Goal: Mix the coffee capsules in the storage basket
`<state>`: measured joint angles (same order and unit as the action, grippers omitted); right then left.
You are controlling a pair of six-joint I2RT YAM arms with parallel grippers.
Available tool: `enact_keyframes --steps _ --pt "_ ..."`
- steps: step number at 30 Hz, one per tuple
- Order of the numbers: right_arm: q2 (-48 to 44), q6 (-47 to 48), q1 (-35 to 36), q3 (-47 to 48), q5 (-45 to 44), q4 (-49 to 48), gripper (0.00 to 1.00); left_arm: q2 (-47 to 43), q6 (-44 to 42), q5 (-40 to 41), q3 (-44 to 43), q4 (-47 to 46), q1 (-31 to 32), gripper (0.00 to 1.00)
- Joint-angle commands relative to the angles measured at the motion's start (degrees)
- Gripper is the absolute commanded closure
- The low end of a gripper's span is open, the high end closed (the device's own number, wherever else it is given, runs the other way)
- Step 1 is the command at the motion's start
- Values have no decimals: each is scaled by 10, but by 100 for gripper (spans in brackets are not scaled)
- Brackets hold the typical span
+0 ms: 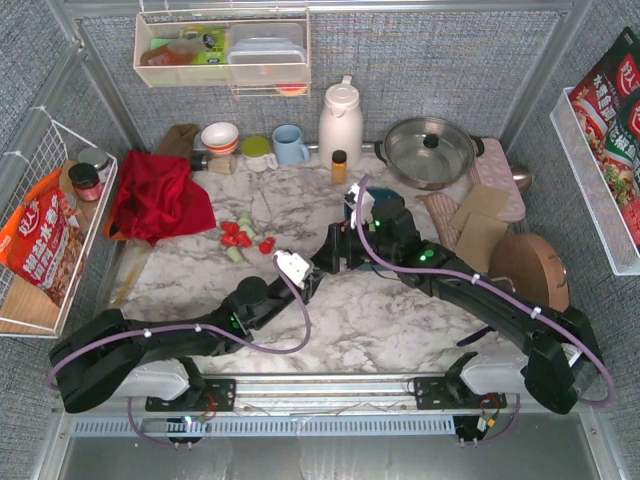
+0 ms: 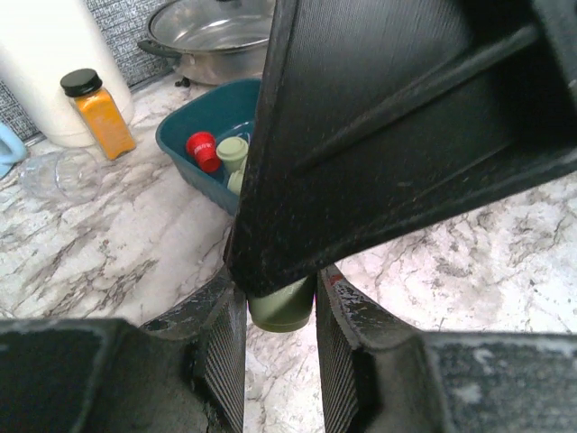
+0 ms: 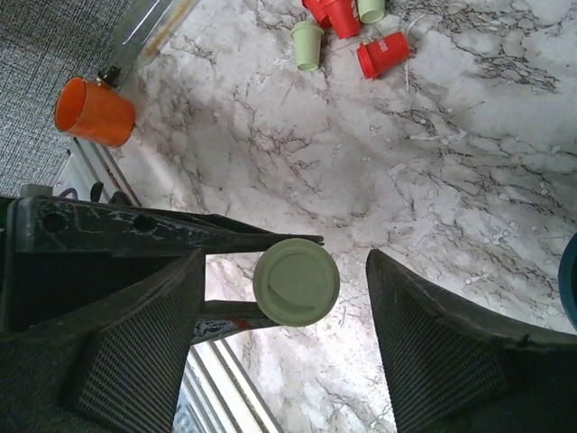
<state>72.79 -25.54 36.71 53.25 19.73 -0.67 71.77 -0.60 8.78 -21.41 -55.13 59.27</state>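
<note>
Coffee capsules lie in a loose cluster on the marble table, just beside the red cloth and close to the left arm. From my right wrist feed I make them out as tiny tapered cups, some bright red, some pale mint, several tipped on their sides.

The storage basket is dark teal with solid walls and rounded corners. It stands near the steel pot, a little way from the amber bottle. Inside it I can see a red capsule touching a mint one; the rest of its floor is hidden behind the right arm. In the top view only a sliver of teal shows past that arm.

My left gripper has its fingers closed onto a single mint green capsule, held above the marble at mid-table, short of the basket. On the right wrist feed that same capsule shows end-on, a flat round pale green face with a thin rim.

My right gripper is spread wide, one finger on either side of the held capsule with clear gaps both ways, gripping nothing.
</note>
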Motion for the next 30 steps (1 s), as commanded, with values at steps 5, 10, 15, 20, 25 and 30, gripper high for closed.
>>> enact_keyframes --steps 5,10,15,20,25,30 --pt "8 -9 3 -5 9 -5 27 -3 -19 27 -9 -32 9 74" --pt "9 -19 4 -11 16 -15 40 -3 -18 33 -8 -31 11 74" --pt "11 -24 4 -9 19 -17 53 2 -13 49 -12 -29 11 71" --pt "13 -27 4 -9 7 -16 66 6 -4 89 -17 -10 11 44" --pt "7 -7 -1 -6 -42 -2 68 -8 12 124 -5 -4 11 2" --pt "-8 81 -23 8 -210 41 68 -45 66 261 13 43 11 1"
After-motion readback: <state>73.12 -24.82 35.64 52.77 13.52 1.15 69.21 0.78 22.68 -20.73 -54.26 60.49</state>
